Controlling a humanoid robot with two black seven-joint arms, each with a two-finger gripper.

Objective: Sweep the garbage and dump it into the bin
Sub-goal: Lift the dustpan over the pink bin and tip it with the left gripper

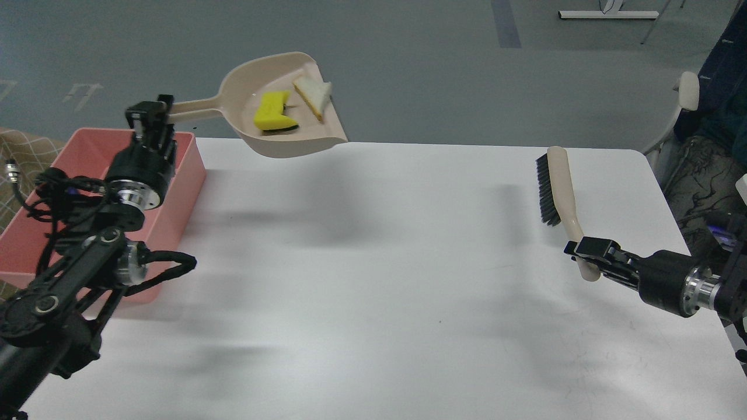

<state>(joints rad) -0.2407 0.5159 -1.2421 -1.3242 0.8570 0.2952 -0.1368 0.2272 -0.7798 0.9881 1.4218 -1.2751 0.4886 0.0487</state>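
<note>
The broad white rectangular bench (373, 280) lay bare in the foreground. At its right side the right hand (586, 252) was closed on the beige plastic handle of a hand brush with black bristles (557, 186), the brush head pointing away over the bench. At the left edge stood the large shallow pink plastic tub (187, 175). Above its far end the left hand (153, 115) gripped, as far as its dark fingers showed, the long handle of a beige plastic dustpan (280, 108), held in the air beyond the bench's far edge. In the pan lay the small yellow sponge block with a dark green layer (274, 112) and, just beside it, the triangular white bread slice with tan crust (313, 93).
</note>
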